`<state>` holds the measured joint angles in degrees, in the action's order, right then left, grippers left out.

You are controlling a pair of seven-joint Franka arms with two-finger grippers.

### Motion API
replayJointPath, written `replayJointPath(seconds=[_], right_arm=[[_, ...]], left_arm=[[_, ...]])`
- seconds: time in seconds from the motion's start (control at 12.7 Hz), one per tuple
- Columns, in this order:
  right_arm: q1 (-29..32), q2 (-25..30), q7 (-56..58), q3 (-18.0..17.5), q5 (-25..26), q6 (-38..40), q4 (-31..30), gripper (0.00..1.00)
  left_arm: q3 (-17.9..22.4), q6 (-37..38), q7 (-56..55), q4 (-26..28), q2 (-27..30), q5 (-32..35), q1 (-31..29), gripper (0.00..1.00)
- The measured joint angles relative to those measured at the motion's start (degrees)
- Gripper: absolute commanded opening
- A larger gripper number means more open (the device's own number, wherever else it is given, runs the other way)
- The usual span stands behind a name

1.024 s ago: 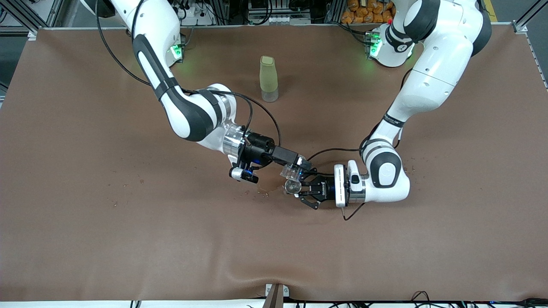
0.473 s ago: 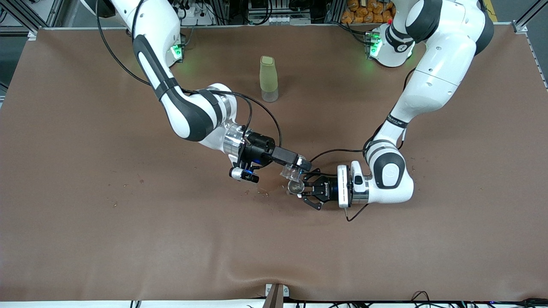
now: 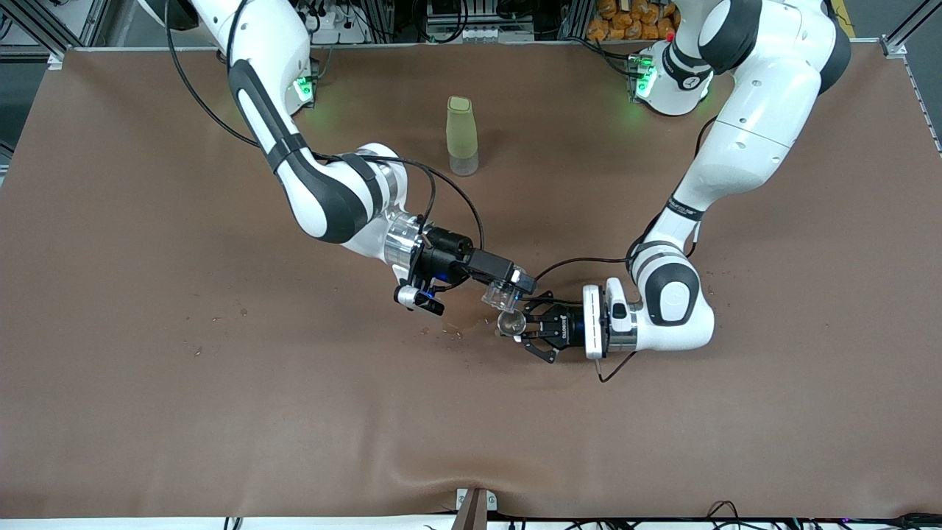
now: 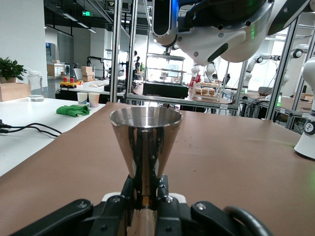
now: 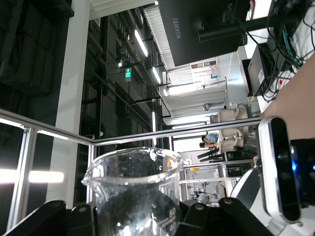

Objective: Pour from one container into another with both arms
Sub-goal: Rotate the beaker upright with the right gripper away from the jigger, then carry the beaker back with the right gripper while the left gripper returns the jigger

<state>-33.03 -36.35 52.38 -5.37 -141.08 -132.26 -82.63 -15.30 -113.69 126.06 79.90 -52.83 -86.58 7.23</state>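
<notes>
My right gripper (image 3: pixel 513 286) is shut on the tiny clear cup (image 3: pixel 502 296) and holds it tilted in the air, close beside and a little above the silver jigger (image 3: pixel 509 322). Low over the table's middle, my left gripper (image 3: pixel 525 328) is shut on the jigger's narrow waist and keeps it upright. In the left wrist view the jigger (image 4: pixel 145 132) rises from my left gripper (image 4: pixel 145 191), its round rim open upward. In the right wrist view the clear cup (image 5: pixel 132 189) sits between the black fingers of my right gripper (image 5: pixel 135 219). I cannot tell what is inside either container.
A tall pale-green bottle (image 3: pixel 461 136) stands upright on the brown table (image 3: pixel 221 412), farther from the front camera than both grippers. Small clear drops lie on the cloth beside the jigger, toward the right arm's end.
My left gripper with the jigger has shifted slightly toward the left arm's end of the table. The right gripper and the clear cup have barely moved.
</notes>
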Motion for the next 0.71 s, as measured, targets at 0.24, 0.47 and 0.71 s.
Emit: replayJointPath(seconds=[0.24, 0.47, 0.71], right_arm=[[0.2, -0.1, 1.4, 0.7, 6.3, 0.0, -0.3, 0.0], [1.4, -0.1, 1.7, 1.5, 12.7, 0.0, -0.3, 0.0], [4.7, -0.1, 2.1, 1.7, 21.6, 0.0, -0.3, 0.0]], left_arm=[[0.0, 0.7, 0.0, 0.0, 0.0, 0.7, -0.7, 0.0], [0.1, 1.8, 0.0, 0.0, 0.0, 1.9, -1.7, 0.0], [0.2, 5.0, -0.1, 0.0, 0.0, 5.1, -4.2, 0.0]])
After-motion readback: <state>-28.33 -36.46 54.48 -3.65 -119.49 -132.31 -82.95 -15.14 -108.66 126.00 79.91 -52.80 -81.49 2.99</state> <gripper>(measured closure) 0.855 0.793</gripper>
